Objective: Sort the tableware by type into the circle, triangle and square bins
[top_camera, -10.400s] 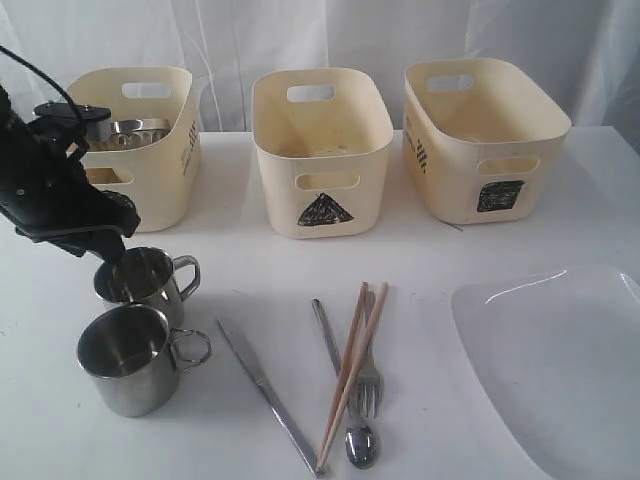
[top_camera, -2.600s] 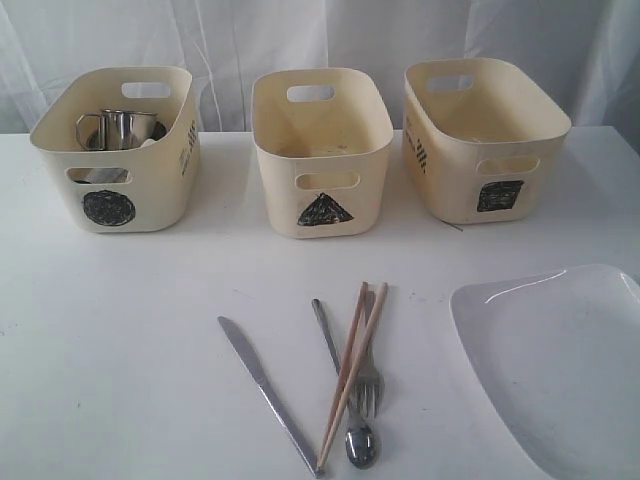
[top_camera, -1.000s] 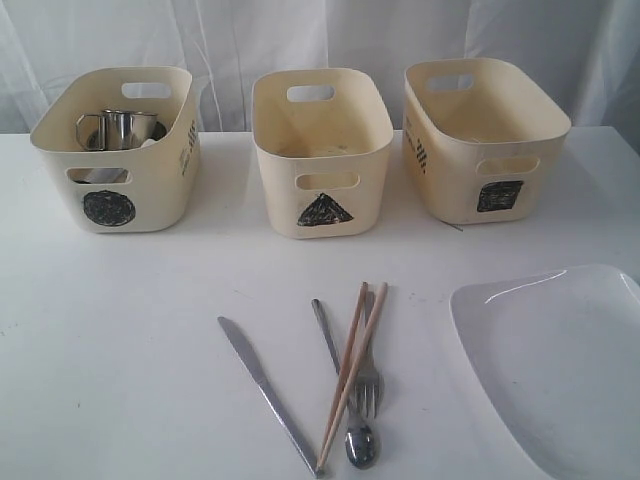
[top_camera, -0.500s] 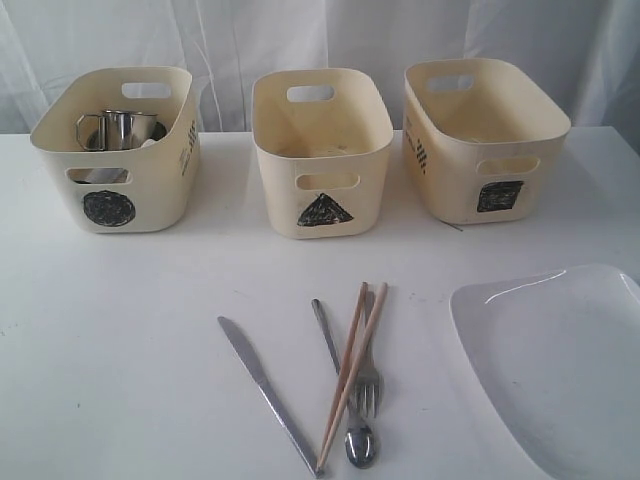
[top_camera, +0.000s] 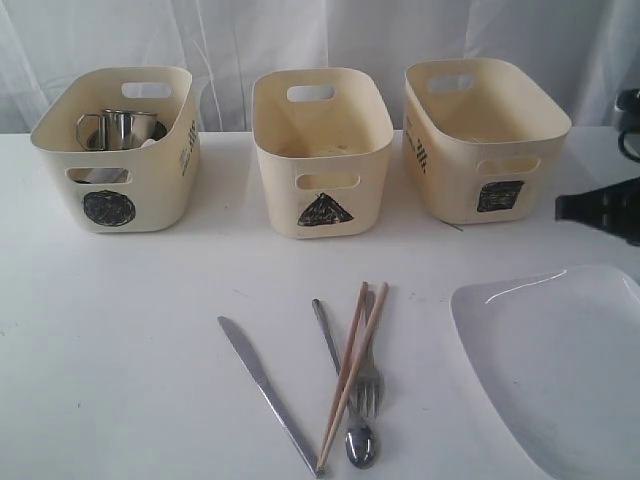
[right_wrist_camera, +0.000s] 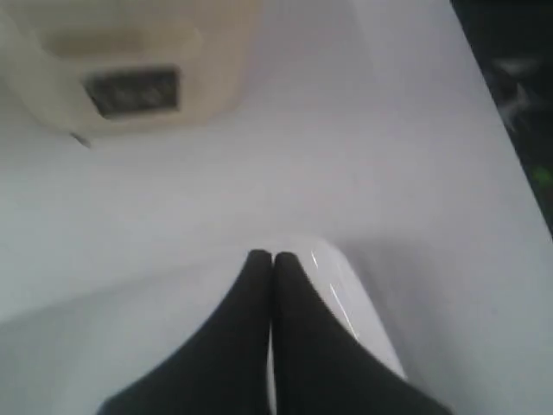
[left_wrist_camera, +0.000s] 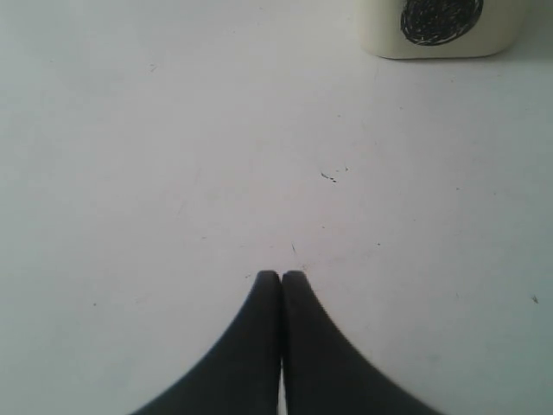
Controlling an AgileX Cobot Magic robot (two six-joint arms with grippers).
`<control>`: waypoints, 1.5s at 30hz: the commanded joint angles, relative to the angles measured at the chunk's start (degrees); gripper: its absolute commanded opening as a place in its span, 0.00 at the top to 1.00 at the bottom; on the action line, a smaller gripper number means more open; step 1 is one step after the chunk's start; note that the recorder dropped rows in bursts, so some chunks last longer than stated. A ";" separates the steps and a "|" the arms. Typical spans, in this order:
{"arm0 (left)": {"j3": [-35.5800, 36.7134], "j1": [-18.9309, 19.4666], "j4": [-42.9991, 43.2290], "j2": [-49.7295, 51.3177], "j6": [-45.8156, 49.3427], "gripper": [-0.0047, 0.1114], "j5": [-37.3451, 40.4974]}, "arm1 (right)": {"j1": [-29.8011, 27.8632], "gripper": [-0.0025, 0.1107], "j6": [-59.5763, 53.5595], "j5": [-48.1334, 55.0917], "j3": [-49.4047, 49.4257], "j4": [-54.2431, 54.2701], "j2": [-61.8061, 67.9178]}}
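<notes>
- Left tool (left_wrist_camera: 281,277): tips pressed together, empty, above bare white worktop (left_wrist_camera: 173,173), cream circle-marked bin (left_wrist_camera: 441,35) well ahead.
- Right tool (right_wrist_camera: 272,257): tips together, empty, above a corner of large white squarish plate (right_wrist_camera: 346,285).
- Likely next: part tips, straddle chopsticks off to the left, clamp firmly before lifting.

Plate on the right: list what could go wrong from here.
The plate lies flat, wide and low; the right arm's jaws, shut over its corner, could skid off or shove it. The chopsticks lie across the spoon beside the fork, so grasping one may drag the others.
</notes>
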 commanded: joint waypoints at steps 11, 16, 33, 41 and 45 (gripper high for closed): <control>0.29 0.15 0.00 -0.26 -0.07 0.96 0.23 | 22.27 0.98 -54.77 10.62 -6.12 73.83 8.44; 0.29 0.15 0.00 -0.26 -0.07 0.96 0.23 | 22.27 0.91 -58.46 10.33 -12.19 74.48 15.30; 0.29 0.15 0.00 -0.26 -0.07 0.96 0.23 | 22.27 0.64 -55.72 17.02 -19.36 72.47 29.56; 0.29 0.15 0.00 -0.26 -0.07 0.96 0.23 | 22.17 0.64 -54.77 13.99 -19.36 72.08 33.10; 0.29 0.15 0.00 -0.26 -0.07 0.96 0.23 | 22.17 0.64 -54.77 12.86 -19.36 72.08 33.57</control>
